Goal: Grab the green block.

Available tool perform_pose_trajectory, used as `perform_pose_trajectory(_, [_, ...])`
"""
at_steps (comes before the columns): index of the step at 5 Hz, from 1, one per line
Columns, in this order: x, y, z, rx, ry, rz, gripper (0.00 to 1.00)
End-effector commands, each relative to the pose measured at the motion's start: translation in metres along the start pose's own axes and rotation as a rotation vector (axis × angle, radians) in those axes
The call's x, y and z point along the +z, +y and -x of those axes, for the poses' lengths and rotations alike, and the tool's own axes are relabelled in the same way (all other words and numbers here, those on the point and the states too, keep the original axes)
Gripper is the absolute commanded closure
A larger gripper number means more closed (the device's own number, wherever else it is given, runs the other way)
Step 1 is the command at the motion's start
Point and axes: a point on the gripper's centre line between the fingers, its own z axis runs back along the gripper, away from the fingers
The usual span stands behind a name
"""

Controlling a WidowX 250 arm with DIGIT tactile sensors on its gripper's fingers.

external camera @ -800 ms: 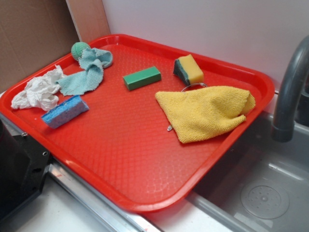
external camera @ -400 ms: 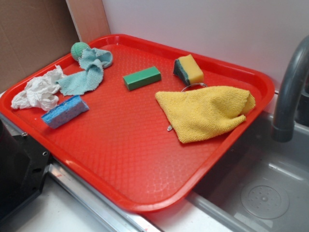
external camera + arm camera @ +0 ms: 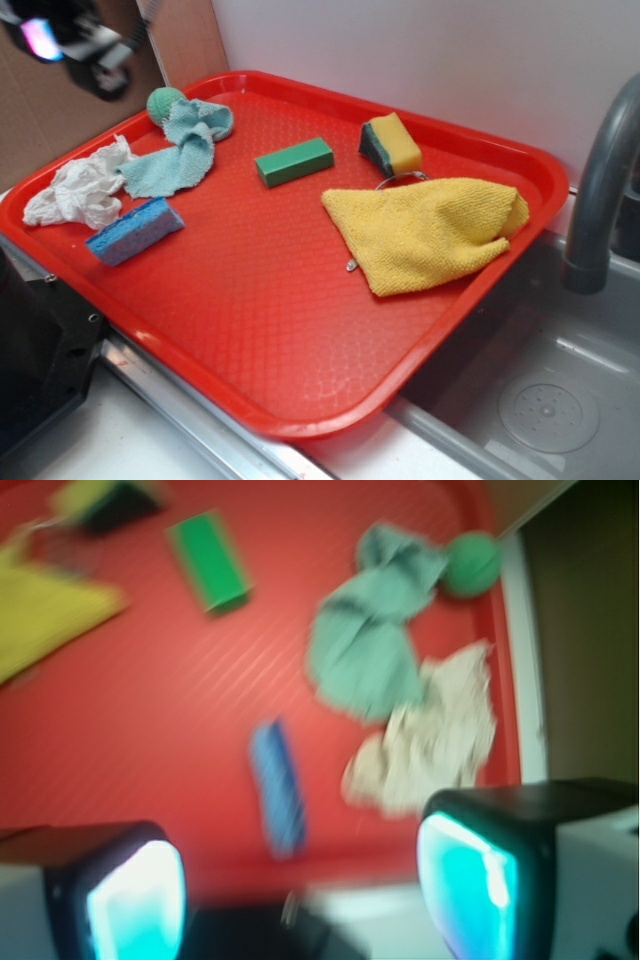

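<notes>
The green block (image 3: 294,161) lies flat on the red tray (image 3: 280,330), toward its far middle; the blurred wrist view shows the green block (image 3: 209,560) at upper left. My gripper (image 3: 85,50) shows as a dark blur at the top left corner of the exterior view, well above and left of the block. In the wrist view the gripper (image 3: 300,890) stands open, its two cyan-lit fingertips (image 3: 135,900) wide apart with nothing between them.
On the tray: a teal ball (image 3: 165,104), a teal cloth (image 3: 180,150), a white rag (image 3: 80,190), a blue sponge (image 3: 134,231), a yellow sponge (image 3: 391,144) and a yellow cloth (image 3: 425,230). A grey faucet (image 3: 600,190) and sink (image 3: 540,400) lie right.
My gripper has come into the exterior view at the top left corner; before it was out of view. Nothing on the tray has moved.
</notes>
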Motion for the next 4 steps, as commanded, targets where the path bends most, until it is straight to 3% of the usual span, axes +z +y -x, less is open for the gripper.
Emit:
perform_pose_trajectory(1, [-0.041, -0.023, -0.102, -0.102, -0.123, 0.049, 0.00])
perform_pose_trajectory(3, [-0.098, -0.019, -0.198, -0.124, -0.086, 0.074, 0.00])
perform_pose_trajectory(4, [-0.090, -0.029, -0.172, -0.154, -0.073, 0.085, 0.00])
